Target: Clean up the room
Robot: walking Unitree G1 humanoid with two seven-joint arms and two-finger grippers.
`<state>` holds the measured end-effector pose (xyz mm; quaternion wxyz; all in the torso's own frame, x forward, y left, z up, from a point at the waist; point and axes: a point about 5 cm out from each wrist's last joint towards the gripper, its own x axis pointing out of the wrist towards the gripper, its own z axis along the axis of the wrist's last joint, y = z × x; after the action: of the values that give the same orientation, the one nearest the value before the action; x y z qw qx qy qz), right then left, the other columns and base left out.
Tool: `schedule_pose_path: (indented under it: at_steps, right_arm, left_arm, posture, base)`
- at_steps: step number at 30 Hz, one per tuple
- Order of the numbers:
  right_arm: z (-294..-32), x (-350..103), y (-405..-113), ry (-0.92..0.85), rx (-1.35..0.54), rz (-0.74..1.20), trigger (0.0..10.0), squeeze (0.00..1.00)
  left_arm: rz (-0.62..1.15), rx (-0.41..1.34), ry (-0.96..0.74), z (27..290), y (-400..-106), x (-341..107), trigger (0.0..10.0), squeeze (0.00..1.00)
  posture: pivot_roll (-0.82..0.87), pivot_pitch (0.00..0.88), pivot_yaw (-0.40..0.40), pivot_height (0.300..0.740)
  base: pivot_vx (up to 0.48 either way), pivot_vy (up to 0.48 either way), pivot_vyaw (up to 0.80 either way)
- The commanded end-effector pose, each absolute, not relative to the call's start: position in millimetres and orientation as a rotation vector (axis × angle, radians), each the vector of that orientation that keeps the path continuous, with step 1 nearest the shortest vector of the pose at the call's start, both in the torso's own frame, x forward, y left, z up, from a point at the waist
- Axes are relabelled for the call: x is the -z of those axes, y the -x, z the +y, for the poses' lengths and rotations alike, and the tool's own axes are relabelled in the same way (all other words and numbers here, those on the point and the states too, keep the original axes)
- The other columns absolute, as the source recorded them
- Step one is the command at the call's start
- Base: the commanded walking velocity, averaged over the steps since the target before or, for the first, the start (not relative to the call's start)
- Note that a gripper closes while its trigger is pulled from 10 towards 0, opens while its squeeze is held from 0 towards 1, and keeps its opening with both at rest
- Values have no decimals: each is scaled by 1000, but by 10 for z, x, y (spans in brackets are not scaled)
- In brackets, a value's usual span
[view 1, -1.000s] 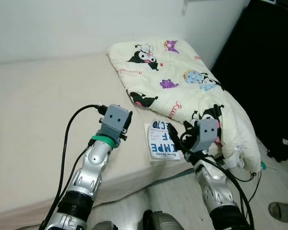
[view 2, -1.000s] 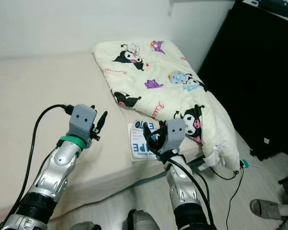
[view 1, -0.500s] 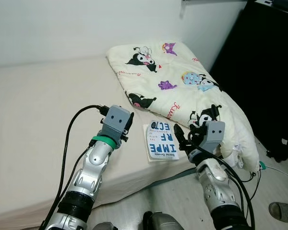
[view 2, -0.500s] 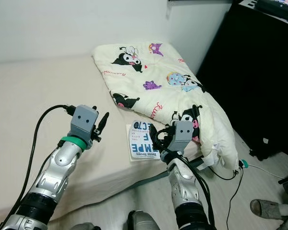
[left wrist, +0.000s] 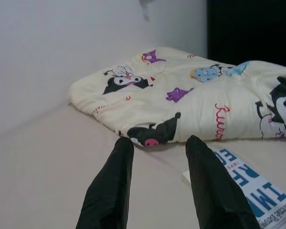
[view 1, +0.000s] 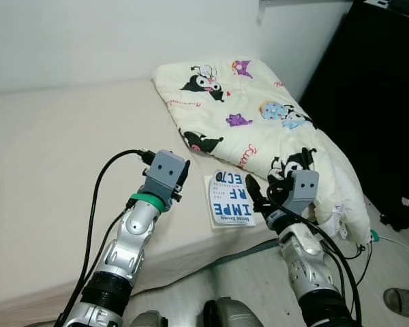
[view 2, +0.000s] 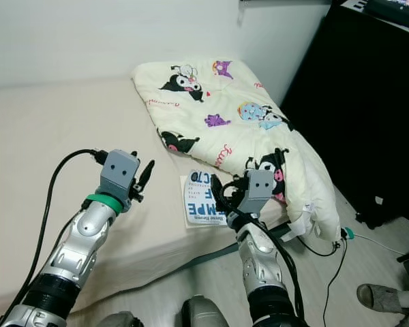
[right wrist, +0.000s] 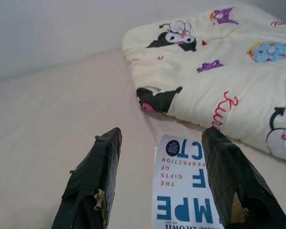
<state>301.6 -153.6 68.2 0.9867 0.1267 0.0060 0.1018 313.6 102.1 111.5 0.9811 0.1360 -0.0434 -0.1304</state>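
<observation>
A white book with blue lettering [view 1: 230, 199] lies flat on the beige bed [view 1: 61, 170], close to its front edge. Just right of it, my right gripper [view 1: 258, 189] hovers low with its fingers open, and the right wrist view has the book [right wrist: 186, 191] lying under and between the two black fingers [right wrist: 93, 186]. My left gripper [view 1: 182, 174] is held above the mattress to the left of the book, open and empty; its wrist view shows the book's corner [left wrist: 257, 188] beside one finger. A folded cream blanket with cartoon prints [view 1: 259, 116] lies behind the book.
The blanket's lower end hangs over the bed's right corner [view 1: 341, 204]. A tall black cabinet [view 1: 375, 102] stands to the right. Cables [view 1: 358, 248] trail on the light floor below the corner, and a slipper [view 1: 402, 301] lies at the bottom right.
My right gripper has turned and shifted slightly right, away from the book, its fingers now pointing over the cover. The left arm has held still.
</observation>
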Motion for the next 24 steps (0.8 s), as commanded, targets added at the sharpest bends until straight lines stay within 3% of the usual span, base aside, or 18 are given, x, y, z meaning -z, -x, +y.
schedule_pose_path:
  at_steps: [1,24]
  right_arm:
    - [-1563,-629,-2998,-274,-188,36,10000,0]
    - [-1602,-635,-2929,-303,-208,19,10000,0]
  left_arm:
    - [-74,271,-284,1009,-3126,-1076,10000,0]
    - [-67,276,-285,993,-3122,-1061,10000,0]
  posture:
    - [-71,2,-7,635]
    - [-79,16,0,551]
  base:
    - [0,0,0]
    - [0,0,0]
